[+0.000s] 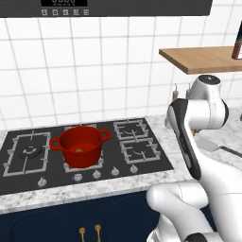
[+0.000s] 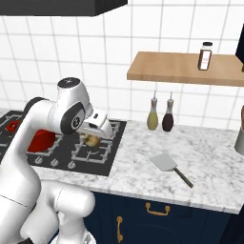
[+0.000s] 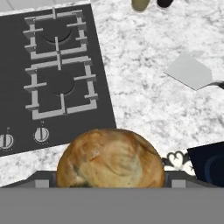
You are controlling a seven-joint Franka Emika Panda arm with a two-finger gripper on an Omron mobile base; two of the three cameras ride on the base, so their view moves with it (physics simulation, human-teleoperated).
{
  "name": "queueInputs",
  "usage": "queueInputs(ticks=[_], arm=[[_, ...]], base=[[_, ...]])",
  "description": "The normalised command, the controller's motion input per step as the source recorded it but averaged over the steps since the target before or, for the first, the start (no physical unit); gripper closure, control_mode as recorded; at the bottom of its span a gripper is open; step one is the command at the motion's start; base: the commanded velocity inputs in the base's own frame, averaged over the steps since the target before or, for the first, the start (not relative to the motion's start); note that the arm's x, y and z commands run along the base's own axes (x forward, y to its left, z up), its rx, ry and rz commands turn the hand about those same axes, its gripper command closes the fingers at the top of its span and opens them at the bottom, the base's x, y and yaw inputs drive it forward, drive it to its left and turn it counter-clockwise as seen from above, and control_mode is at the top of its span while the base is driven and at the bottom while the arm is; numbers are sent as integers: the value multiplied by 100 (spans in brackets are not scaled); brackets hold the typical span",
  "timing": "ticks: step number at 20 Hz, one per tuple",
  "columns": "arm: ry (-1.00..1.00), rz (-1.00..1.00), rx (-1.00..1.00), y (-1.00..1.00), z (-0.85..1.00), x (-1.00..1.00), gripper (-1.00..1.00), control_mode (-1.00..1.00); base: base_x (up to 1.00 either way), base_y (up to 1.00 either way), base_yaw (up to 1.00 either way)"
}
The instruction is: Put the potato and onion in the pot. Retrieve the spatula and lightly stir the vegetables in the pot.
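Observation:
My gripper [image 2: 95, 135] hangs above the right-hand burners of the stove [image 2: 112, 157], shut on a round brown mottled onion [image 3: 110, 157], which shows under the hand as the onion [image 2: 92, 139]. The glossy red pot [image 1: 80, 144] stands on the stove's middle burner, left of the gripper. A small yellowish lump [image 1: 79, 150] lies on its bottom; whether it is the potato I cannot tell. The spatula [image 2: 166, 163], grey-bladed with a dark handle, lies flat on the marble counter right of the stove, also seen as the spatula [image 3: 190, 72].
Two bottles [image 2: 152, 116] [image 2: 167, 116] stand at the wall behind the spatula. A wooden shelf [image 2: 181, 66] with a spice jar [image 2: 206, 55] hangs above the counter. Stove knobs [image 1: 97, 174] line the front edge. A grey container [image 2: 239, 136] sits at the far right.

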Motion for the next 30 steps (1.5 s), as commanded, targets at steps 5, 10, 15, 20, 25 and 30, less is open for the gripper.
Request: queueInputs(ticks=[5, 10, 15, 20, 25, 30], arm=[[0, 0, 0, 6, 0, 3, 100, 100], [0, 0, 0, 0, 0, 0, 100, 100], [0, 0, 0, 0, 0, 0, 100, 100], [19, 0, -2, 9, -14, 43, 100, -100], [43, 0, 0, -18, -20, 93, 100, -100], [28, 3, 6, -7, -25, 100, 100, -100]], base=[[3, 57, 0], [0, 100, 7], [0, 100, 5], [0, 0, 0], [0, 0, 0], [0, 0, 0]])
